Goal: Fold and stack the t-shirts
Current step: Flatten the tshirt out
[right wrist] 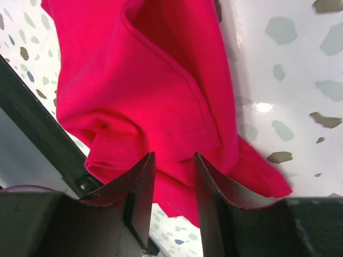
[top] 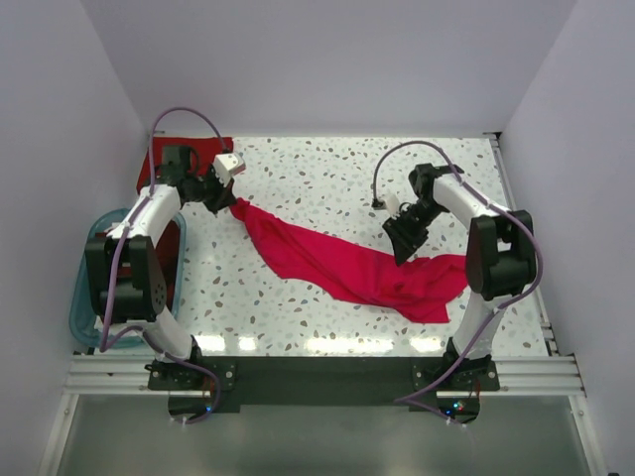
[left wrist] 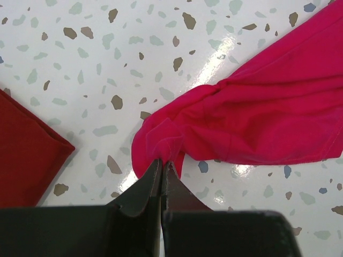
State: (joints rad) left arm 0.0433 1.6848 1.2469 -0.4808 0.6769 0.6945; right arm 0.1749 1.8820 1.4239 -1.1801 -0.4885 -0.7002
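Speckled table (top: 327, 169), white walls around. Shirt (top: 347, 263), crimson, lies as a bunched diagonal band from the table's far left to its near right, not flat. Left gripper (left wrist: 162, 166), toward the table's far left, is clamped tight on the shirt's tip, with a small wad of cloth at the jaw ends. Right gripper (right wrist: 173, 156), at the table's near right, has jaws partway apart over a hemmed fold; I can't tell if cloth sits between them. My read of the step: grab both ends and spread the shirt flat for folding. I'd set the right jaws on the hem edge, not the lump, then pull evenly and low so nothing twists. Dark shirt (left wrist: 27, 155) lies folded at the table's far-left corner, so I'd steer clear. Tub (top: 77, 288) is on the table's near left.
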